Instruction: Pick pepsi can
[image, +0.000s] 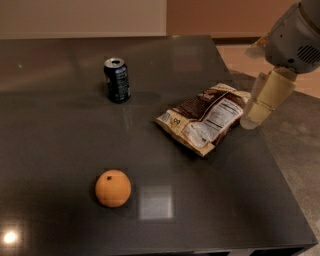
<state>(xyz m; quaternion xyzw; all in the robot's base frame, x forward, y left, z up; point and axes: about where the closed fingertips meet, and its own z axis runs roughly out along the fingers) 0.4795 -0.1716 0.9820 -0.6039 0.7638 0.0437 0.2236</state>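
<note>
Upper left of centre, the pepsi can (117, 80) is seen standing upright on the table (60, 140). Its body is dark navy with a silver top. Faint light markings are noted on the side, but no brand name can be read. Whether the can is sealed or opened cannot be told.

Right of centre, a bag (205, 117) is recorded lying flat on the table, brown and cream, with a white printed panel turned upward. The panel is laid out like a nutrition label; none of its text can be read. The bag appears closed and its contents are not seen.

At lower left of centre an orange (113, 188) is noted, well apart from both can and bag.

At the right edge the gripper (260, 105) is seen, cream below a grey arm housing, hanging just beside the bag's right end, near the table's right edge. Its fingers are apart. Nothing is seen held, and it is well apart from the can.
</note>
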